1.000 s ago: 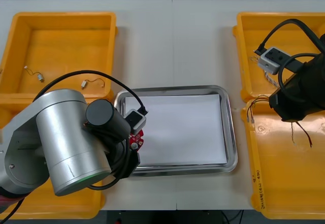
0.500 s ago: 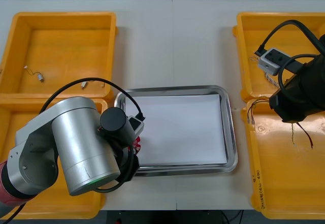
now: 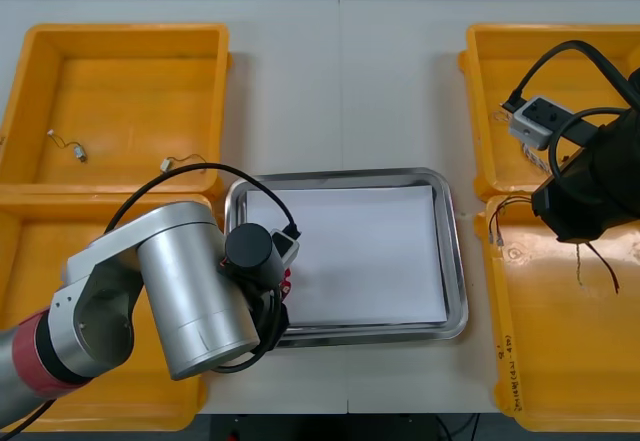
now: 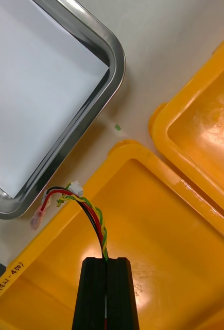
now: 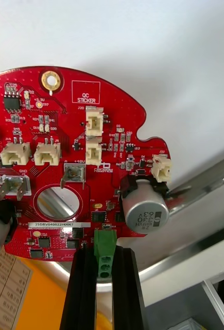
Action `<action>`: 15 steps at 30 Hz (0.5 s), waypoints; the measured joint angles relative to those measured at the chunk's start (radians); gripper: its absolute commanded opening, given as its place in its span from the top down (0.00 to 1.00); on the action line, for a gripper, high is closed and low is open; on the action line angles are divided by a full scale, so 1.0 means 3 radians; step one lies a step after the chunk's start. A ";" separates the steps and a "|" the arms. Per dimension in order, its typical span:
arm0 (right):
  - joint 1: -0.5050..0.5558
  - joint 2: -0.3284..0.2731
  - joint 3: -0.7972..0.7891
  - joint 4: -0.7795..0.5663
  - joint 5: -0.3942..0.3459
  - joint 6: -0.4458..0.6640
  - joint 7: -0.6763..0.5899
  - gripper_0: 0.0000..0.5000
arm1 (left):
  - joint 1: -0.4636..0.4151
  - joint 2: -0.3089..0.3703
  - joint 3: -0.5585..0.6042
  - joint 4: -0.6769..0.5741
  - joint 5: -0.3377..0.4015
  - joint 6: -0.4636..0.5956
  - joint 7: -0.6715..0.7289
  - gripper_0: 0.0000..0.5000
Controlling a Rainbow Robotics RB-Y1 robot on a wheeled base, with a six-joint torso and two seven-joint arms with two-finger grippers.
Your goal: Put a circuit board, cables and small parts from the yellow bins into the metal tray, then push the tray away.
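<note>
A round red circuit board (image 5: 75, 154) hangs over the white inside of the metal tray (image 5: 194, 201), at its rim. My left gripper (image 5: 105, 273) is shut on the board's green connector. In the front view my left arm (image 3: 190, 296) covers the tray's (image 3: 455, 261) front left corner, and a red sliver of the circuit board (image 3: 287, 279) peeks out beside the wrist. My right gripper (image 4: 105, 270) is shut on a red and yellow cable (image 4: 93, 214) above the near right yellow bin (image 4: 158, 242). The cable's (image 3: 503, 208) plug end hangs near that bin's left rim.
Two short thin cables (image 3: 68, 144) (image 3: 185, 163) lie in the far left yellow bin (image 3: 120, 36). The far right yellow bin (image 3: 480, 91) sits under my right arm (image 3: 585, 191). The tray's white sheet (image 3: 350, 251) is bare.
My left arm has swung right and lower over the tray's front left corner, covering more of the circuit board. The right arm with its cable has barely moved.
</note>
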 measured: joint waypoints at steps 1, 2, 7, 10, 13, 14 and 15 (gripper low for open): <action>0.0000 0.0000 0.0000 0.0000 0.0000 0.0000 -0.0002 1.00 | -0.0006 -0.0003 -0.0020 0.0022 -0.0012 -0.0019 0.0001 1.00; 0.0000 0.0000 0.0000 0.0000 0.0000 0.0000 -0.0006 1.00 | -0.0010 -0.0007 -0.0042 0.0040 -0.0025 -0.0035 0.0002 1.00; 0.0000 0.0000 0.0000 0.0000 -0.0001 0.0000 -0.0111 1.00 | -0.0014 -0.0020 -0.0120 0.0057 -0.0051 -0.0094 0.0024 1.00; 0.0000 0.0000 0.0000 0.0000 -0.0001 0.0000 -0.0111 1.00 | -0.0017 -0.0021 -0.0147 0.0079 -0.0051 -0.0146 0.0100 1.00; 0.0000 0.0000 0.0000 0.0000 -0.0001 0.0000 -0.0111 1.00 | -0.0027 -0.0022 -0.0182 0.0140 -0.0059 -0.0208 0.0197 1.00; 0.0000 0.0000 0.0000 0.0000 -0.0001 0.0000 -0.0111 1.00 | -0.0032 -0.0022 -0.0194 0.0162 -0.0068 -0.0220 0.0215 1.00; 0.0000 0.0000 0.0000 0.0000 -0.0001 0.0000 -0.0111 1.00 | -0.0036 -0.0022 -0.0207 0.0181 -0.0075 -0.0235 0.0230 1.00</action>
